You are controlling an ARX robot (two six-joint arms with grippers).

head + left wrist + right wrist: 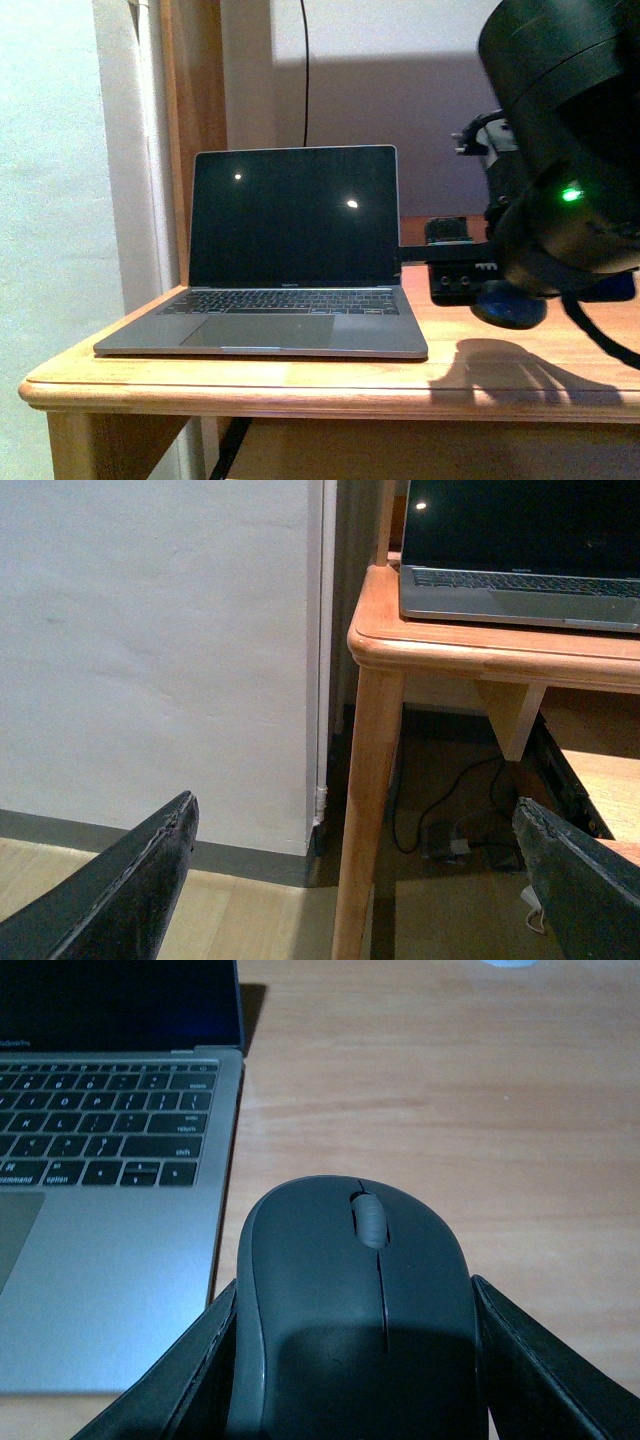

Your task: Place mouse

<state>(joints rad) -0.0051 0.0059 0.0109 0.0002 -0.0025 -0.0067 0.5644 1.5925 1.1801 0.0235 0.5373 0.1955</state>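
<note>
The mouse [360, 1300] is dark grey and domed, with a grey scroll wheel. It sits between the two fingers of my right gripper [362, 1385], which is shut on its sides. In the front view the mouse [512, 310] shows as a dark oval under my right gripper [505, 298], low over the wooden table [300, 375], just right of the laptop [290, 260]. I cannot tell whether it touches the table. My left gripper [350, 880] is open and empty, down beside the table leg [370, 810], below the tabletop.
The open laptop [110, 1160] has a dark screen and lies close beside the mouse. A small white object [510, 963] shows at the far edge of the right wrist view. Bare wood lies ahead of the mouse. Cables [440, 820] lie on the floor under the table. A wall [150, 650] stands left of the table.
</note>
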